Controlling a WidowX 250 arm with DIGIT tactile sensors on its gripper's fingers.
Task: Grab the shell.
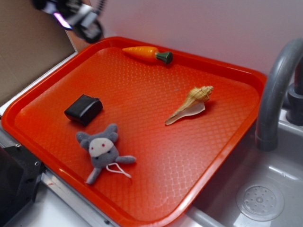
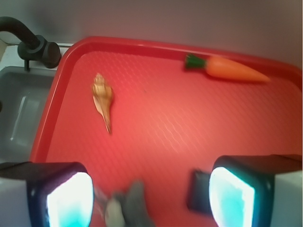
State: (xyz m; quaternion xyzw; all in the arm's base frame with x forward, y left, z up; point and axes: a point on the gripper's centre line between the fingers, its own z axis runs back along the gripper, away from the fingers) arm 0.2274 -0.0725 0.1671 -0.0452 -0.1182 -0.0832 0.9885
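The shell [image 1: 191,104] is tan and cream with a ridged spire and a long whitish tail; it lies on the red tray [image 1: 208,156], right of the middle. In the wrist view the shell [image 2: 102,99] lies far ahead at the upper left. My gripper [image 1: 75,18] is blurred at the top left of the exterior view, high above the tray's far left corner and far from the shell. In the wrist view my gripper [image 2: 149,198] is open and empty, its two fingers wide apart.
An orange toy carrot [image 1: 147,54] with a green end lies at the tray's back edge. A black block [image 1: 84,109] and a grey plush mouse [image 1: 103,150] lie on the tray's left part. A grey faucet [image 1: 274,90] and a sink [image 1: 255,198] stand to the right.
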